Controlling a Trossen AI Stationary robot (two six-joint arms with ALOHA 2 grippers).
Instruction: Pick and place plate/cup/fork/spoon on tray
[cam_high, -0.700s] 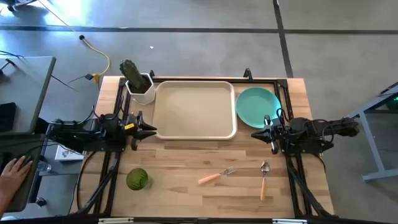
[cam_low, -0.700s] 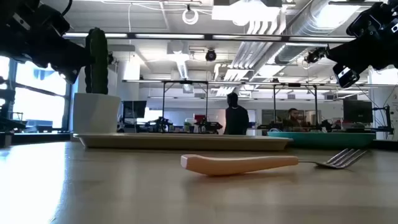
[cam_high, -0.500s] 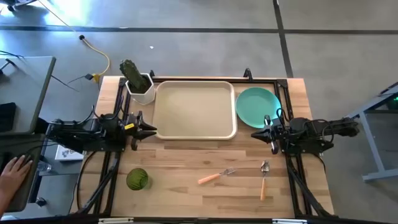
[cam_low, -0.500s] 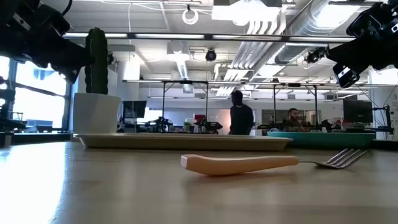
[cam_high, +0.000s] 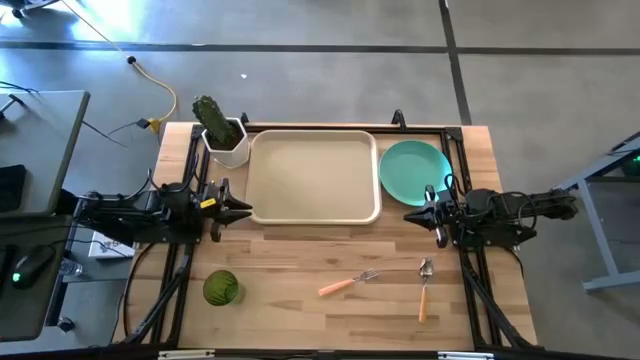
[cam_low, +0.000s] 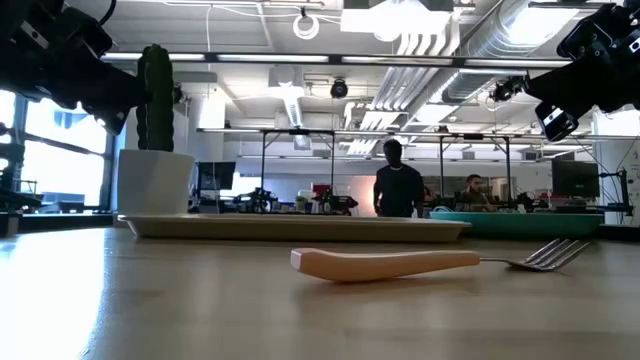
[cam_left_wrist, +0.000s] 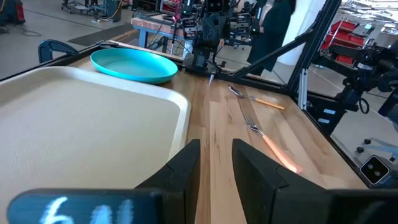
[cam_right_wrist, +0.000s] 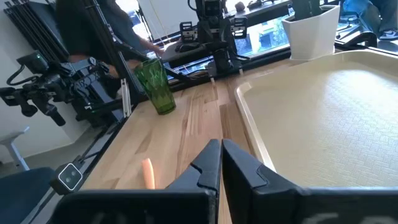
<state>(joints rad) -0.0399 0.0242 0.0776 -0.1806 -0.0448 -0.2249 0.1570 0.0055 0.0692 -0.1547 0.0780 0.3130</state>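
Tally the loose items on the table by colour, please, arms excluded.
Green or teal: 2, the plate and the cup
Orange-handled: 2, the fork and the spoon
Beige: 1, the tray
White: 1, the cactus pot
Total: 6

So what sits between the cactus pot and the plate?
The tray, with nothing on it. In the high view it fills the stretch between the pot on its left and the plate on its right.

A white pot (cam_high: 229, 146) holding a dark green cactus (cam_high: 211, 117) stands on the far left part of the wooden desk (cam_high: 300, 310). A yellow cable (cam_high: 160, 92) lies on the grey floor beyond, and a person (cam_low: 401, 190) stands in the room behind.
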